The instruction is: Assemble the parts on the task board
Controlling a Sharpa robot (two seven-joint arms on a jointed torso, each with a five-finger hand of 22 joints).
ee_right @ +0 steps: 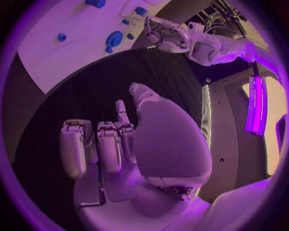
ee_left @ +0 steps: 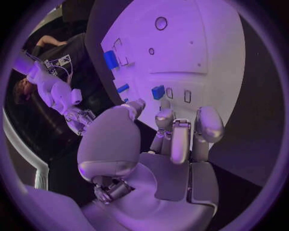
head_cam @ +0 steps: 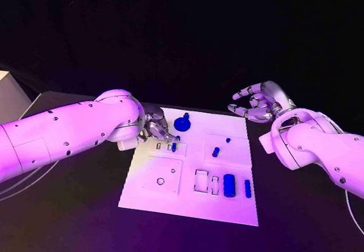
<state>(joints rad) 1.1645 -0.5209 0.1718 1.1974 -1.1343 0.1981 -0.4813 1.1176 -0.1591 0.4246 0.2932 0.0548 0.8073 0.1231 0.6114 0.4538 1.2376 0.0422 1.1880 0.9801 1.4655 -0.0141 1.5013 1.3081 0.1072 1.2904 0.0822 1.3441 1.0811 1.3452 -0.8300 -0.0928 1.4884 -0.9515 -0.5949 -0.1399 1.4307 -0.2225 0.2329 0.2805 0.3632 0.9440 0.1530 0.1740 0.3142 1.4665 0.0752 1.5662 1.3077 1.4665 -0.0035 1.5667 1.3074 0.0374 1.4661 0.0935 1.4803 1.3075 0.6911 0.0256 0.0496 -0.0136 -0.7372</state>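
- Left robot hand point(head_cam: 154, 125) sits at the far left edge of the task board point(head_cam: 191, 204); we see its fingers curled down beside a small blue part point(head_cam: 175, 144) that stands by the little slots there. In the left wrist view this robot hand point(ee_left: 175, 139) has its fingers bent forward with nothing between them, and the blue part point(ee_left: 158, 91) lies just past the fingertips, apart from them.
- Right robot hand point(head_cam: 260, 102) is lifted behind the far right corner of the board, well apart from it. Its fingers are spread and it holds nothing. In the right wrist view this hand point(ee_right: 120, 139) hangs over the bare black desk point(ee_right: 78, 96), fingers loosely apart.
- We see the white task board in the middle of the desk point(head_cam: 312, 248).
- A round blue part with a knob point(head_cam: 182, 123) stands near the far edge of the board, just beside the left hand.
- 2 small blue pieces point(head_cam: 217, 151) stand in the square field at the right half of the board.
- 2 longer blue parts point(head_cam: 229, 185) lie side by side near the right edge, next to empty rectangular slots point(head_cam: 201, 180).
- A round hole point(head_cam: 161, 181) shows in the near left field.
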